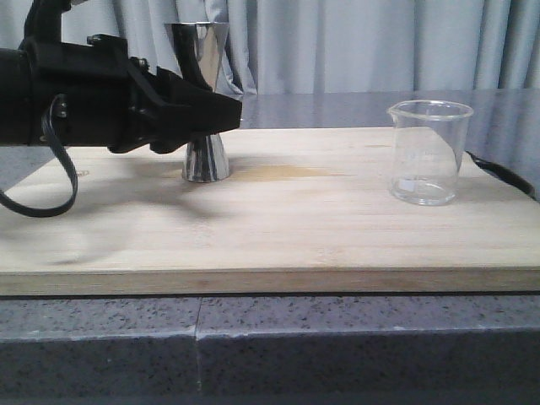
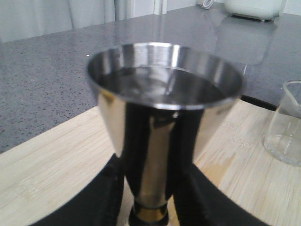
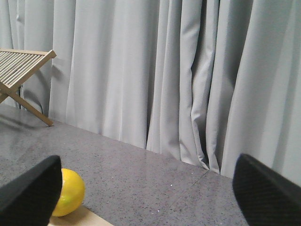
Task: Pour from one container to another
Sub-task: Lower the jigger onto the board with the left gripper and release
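Jigger point(image 1: 205, 101) upright, waist clasped by level left gripper point(image 1: 221, 112)

Shiny steel jigger point(image 1: 205, 101), clear beaker point(image 1: 426, 152), black pincer point(image 1: 221, 110), pale wood board point(image 1: 278, 228)

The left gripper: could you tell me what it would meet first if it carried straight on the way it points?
The steel jigger: the left gripper already has its fingers on either side of the narrow waist. Farther that way stands the glass beaker, well apart.
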### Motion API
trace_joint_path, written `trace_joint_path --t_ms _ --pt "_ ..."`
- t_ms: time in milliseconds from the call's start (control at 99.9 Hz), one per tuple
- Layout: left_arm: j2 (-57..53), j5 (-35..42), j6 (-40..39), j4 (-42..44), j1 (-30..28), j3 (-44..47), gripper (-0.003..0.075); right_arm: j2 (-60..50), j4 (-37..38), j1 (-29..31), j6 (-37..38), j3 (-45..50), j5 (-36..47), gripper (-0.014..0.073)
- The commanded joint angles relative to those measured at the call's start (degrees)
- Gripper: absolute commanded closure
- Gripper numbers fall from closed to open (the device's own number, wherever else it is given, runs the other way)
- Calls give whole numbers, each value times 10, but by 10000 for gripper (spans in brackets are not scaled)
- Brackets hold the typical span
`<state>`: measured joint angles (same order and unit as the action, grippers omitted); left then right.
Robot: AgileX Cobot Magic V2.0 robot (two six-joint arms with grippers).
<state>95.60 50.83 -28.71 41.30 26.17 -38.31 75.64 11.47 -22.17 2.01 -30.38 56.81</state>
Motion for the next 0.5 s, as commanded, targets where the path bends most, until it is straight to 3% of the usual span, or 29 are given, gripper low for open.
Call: trace_joint_path --t_ms 0,300,491 --pt "-18 38 2 -16 -2 -15 409 -16 -1 0 0 -19 49 -73" --pt "-20 20 2 -21 -2 -15 179 -16 -3 0 0 -19 49 -73" --pt "-52 -62 -18 -21 -2 -15 160 -16 -3 0 0 -19 53 -73"
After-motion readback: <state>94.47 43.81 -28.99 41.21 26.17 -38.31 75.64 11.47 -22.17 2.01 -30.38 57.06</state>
